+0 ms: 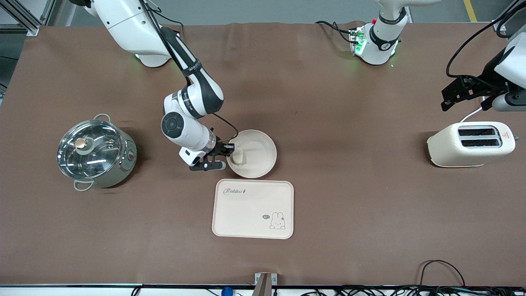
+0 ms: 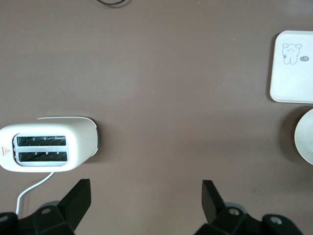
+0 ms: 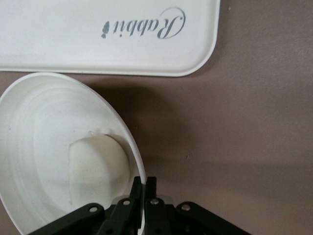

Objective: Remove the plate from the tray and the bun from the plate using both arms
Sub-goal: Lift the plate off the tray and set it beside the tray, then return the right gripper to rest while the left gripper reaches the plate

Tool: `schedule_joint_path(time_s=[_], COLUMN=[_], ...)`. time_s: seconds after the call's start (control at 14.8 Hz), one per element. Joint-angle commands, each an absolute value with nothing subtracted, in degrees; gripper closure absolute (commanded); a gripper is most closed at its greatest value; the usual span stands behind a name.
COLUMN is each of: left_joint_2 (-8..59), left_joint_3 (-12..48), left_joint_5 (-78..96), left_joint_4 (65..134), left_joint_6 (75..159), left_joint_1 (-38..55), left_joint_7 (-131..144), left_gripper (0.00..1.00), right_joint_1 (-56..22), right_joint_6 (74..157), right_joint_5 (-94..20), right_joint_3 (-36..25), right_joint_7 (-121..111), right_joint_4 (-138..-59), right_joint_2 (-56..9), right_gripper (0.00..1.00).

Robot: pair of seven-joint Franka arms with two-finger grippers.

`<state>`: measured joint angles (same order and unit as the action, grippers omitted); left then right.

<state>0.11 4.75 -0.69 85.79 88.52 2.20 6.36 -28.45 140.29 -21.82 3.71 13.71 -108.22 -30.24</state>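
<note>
The round cream plate [image 1: 259,154] is just farther from the front camera than the rabbit tray [image 1: 246,213]. The small pale bun [image 1: 237,156] lies in the plate, close to the rim toward the right arm's end. My right gripper [image 1: 229,149] is shut on that rim. In the right wrist view the two fingers [image 3: 138,188] pinch the plate's rim [image 3: 117,122], with the bun [image 3: 98,166] just inside and the tray [image 3: 73,44] close by. My left gripper [image 1: 448,100] is open and empty, in the air over the table's left arm end beside the toaster. Its wrist view shows spread jaws [image 2: 146,188] over bare table.
A white toaster [image 1: 470,144] stands at the left arm's end, also in the left wrist view [image 2: 49,147]. A steel pot with a glass lid [image 1: 95,151] stands at the right arm's end. The left wrist view shows the tray [image 2: 293,68] and the plate's edge [image 2: 305,142].
</note>
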Motion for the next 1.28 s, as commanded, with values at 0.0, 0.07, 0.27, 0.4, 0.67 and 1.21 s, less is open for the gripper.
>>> schedule_joint_path(time_s=[0.0,0.07,0.27,0.4,0.67,1.21], left_joint_2=[0.4,0.4,0.4,0.4,0.4,5.2], left_joint_3=[4.7,4.7,4.7,4.7,4.7,9.6], left_joint_5=[-1.1,-1.0,-1.1,-1.0,-0.9,12.2], left_joint_4=[85.2,85.2,85.2,85.3,85.3,86.0], left_joint_6=[86.8,86.7,86.7,86.7,86.7,90.2], left_joint_1=[2.0,2.1,2.1,2.1,2.0,3.3], left_joint_7=[5.5,5.6,5.7,5.7,5.4,16.9], left_gripper=[0.0,0.0,0.0,0.0,0.0,0.0], right_joint_1=[-28.8,-28.7,-28.8,-29.0,-29.3,-26.5], right_joint_6=[142.5,142.9,143.4,143.3,142.7,121.9], right_joint_5=[-23.0,-23.0,-23.1,-23.0,-23.0,-16.8], right_joint_3=[4.2,4.2,4.2,4.2,4.1,-0.3], right_joint_7=[12.5,12.5,12.5,12.6,12.7,12.5], right_joint_4=[-110.7,-110.7,-110.2,-109.1,-105.5,-95.9], right_joint_2=[-29.5,-30.1,-31.6,-31.7,-34.4,-28.5], right_gripper=[1.0,1.0,1.0,1.0,0.46,0.0])
